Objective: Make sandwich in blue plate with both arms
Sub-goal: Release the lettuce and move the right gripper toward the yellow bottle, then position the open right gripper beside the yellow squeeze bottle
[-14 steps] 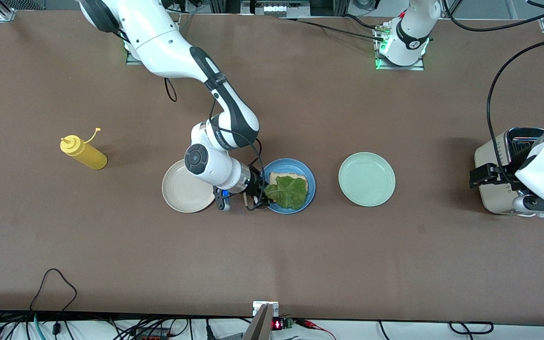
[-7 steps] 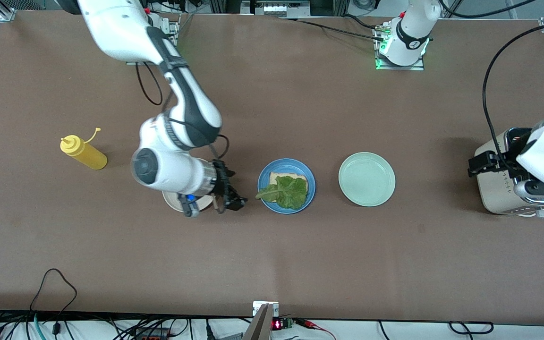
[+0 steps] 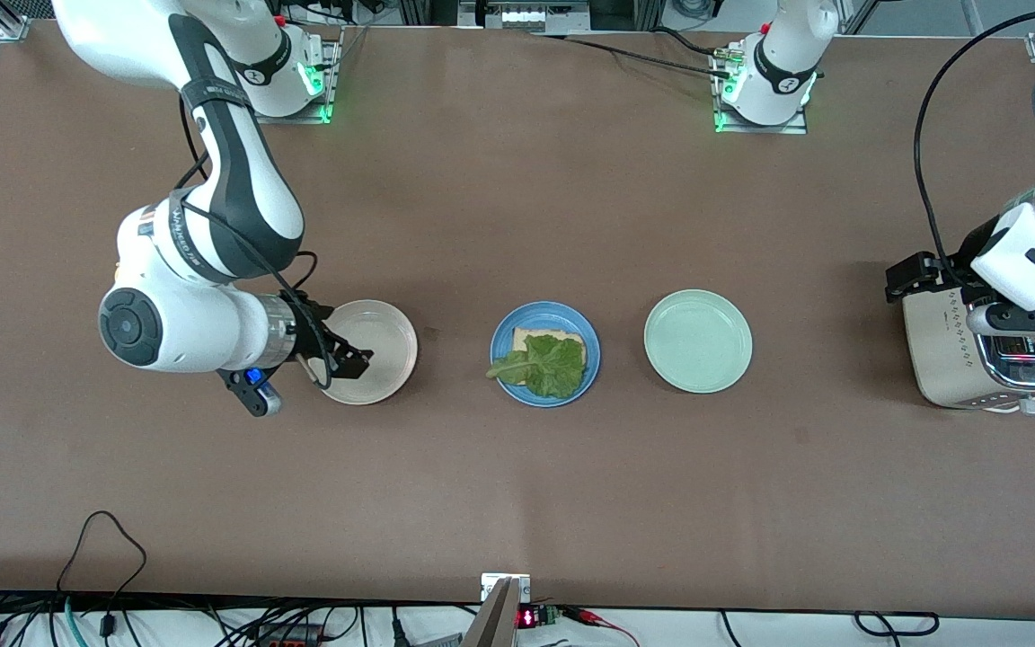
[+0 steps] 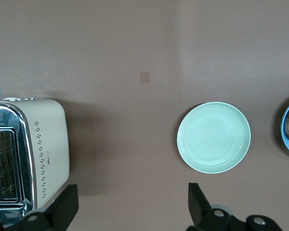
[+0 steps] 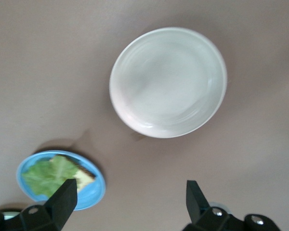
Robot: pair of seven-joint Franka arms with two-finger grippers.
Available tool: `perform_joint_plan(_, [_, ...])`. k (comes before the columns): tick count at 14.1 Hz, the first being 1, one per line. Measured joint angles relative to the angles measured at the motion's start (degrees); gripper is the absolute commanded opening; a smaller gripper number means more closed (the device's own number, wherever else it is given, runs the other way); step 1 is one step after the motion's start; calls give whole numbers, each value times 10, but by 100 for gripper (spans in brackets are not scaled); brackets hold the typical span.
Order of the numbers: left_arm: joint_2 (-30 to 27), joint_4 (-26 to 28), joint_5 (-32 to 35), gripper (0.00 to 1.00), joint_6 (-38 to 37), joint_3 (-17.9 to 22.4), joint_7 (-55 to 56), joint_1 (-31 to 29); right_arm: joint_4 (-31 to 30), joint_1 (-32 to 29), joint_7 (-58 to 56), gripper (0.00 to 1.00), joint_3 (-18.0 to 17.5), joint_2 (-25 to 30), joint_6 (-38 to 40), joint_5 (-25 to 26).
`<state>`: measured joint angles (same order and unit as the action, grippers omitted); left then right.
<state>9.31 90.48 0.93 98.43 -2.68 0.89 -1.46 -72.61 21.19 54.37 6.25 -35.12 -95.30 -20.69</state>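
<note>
The blue plate sits mid-table with one bread slice on it and a lettuce leaf on top, one tip hanging over the rim. A second slice shows in part in the toaster's slot. The plate also shows in the right wrist view and at the edge of the left wrist view. My right gripper is open and empty, over the cream-white plate. My left gripper is open and empty, over the table just beside the toaster.
A pale green plate lies beside the blue plate toward the left arm's end. The cream toaster stands at the left arm's end of the table. Cables trail along the table edge nearest the front camera.
My right gripper has drawn away from the blue plate toward the right arm's end, leaving the lettuce on the bread. My left arm has shifted a little over the toaster.
</note>
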Motion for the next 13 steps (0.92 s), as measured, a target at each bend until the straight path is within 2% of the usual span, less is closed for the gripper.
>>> perform_joint_plan(5, [0,4,0,100,0,2,-1,0,-23,-56,-175,100,0,51,75,47])
perform_joint_plan(9, [0,4,0,100,0,2,-1,0,-107,-117,-373,100,0,138,85,106])
perform_joint_plan(13, [0,4,0,100,0,2,-1,1,-182,-172,-554,100,-1,196,80,150])
